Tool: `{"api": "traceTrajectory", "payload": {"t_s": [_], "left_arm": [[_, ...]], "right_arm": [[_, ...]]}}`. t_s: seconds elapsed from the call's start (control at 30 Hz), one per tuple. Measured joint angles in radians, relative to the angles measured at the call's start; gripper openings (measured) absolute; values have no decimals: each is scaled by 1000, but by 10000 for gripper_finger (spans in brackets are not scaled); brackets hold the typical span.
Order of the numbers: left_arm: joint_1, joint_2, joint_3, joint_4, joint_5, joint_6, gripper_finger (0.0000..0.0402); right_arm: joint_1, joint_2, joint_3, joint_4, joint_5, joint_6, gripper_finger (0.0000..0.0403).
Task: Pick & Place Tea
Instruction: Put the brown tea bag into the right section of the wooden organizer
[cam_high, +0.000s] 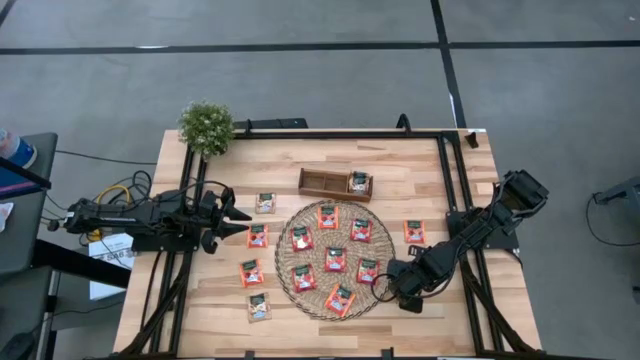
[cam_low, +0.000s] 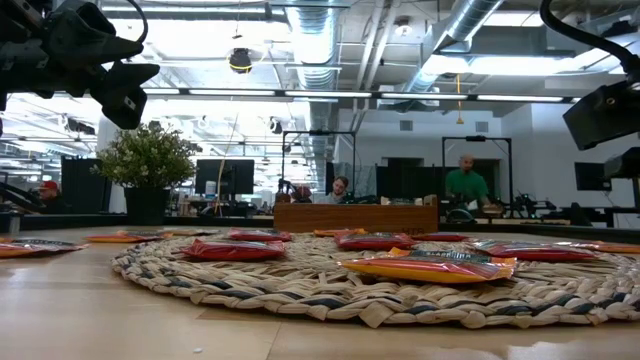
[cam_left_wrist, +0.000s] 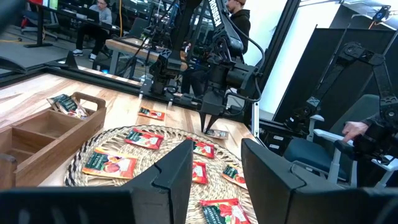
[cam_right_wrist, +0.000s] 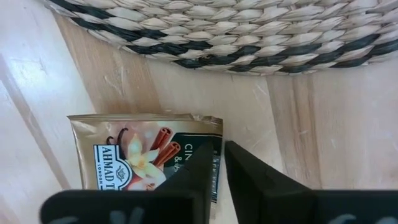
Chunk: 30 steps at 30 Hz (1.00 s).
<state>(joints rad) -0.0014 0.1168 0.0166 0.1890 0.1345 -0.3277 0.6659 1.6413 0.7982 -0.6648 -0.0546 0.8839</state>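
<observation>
Pale wooden table (cam_high: 440, 310) bears the right gripper (cam_right_wrist: 219, 163), fingers narrowly parted over a beige square tea sachet (cam_right_wrist: 134, 155) beside the round woven mat (cam_right_wrist: 249, 31); left gripper (cam_left_wrist: 214, 168) hovers half-open

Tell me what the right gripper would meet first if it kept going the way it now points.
Probably the pale tea sachet lying on the table beside the woven mat. The right gripper points down at the sachet's edge, fingers slightly apart, and already looks very close to it.
</observation>
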Motion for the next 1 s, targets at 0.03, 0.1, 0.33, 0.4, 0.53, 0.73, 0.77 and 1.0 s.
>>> {"api": "traceTrajectory", "payload": {"t_s": [0.03, 0.1, 0.33, 0.4, 0.53, 0.73, 0.77, 1.0], "left_arm": [[0, 0, 0, 0, 0, 0, 128], [0, 0, 0, 0, 0, 0, 128], [0, 0, 0, 0, 0, 1, 128], [0, 0, 0, 0, 0, 1, 128], [0, 0, 0, 0, 0, 2, 128], [0, 0, 0, 0, 0, 2, 128], [0, 0, 0, 0, 0, 2, 128], [0, 0, 0, 0, 0, 2, 128]], "right_arm": [[0, 0, 0, 0, -2, -1, 53], [0, 0, 0, 3, -4, -1, 68], [-1, -6, 1, 5, -22, -2, 108], [-1, -15, 1, 2, -24, 3, 112], [0, -41, -6, -53, -37, 8, 110], [0, -55, -6, -178, -37, 35, 99], [0, -55, -6, -179, -37, 33, 99], [0, -56, 11, -168, -51, 25, 99]]}}
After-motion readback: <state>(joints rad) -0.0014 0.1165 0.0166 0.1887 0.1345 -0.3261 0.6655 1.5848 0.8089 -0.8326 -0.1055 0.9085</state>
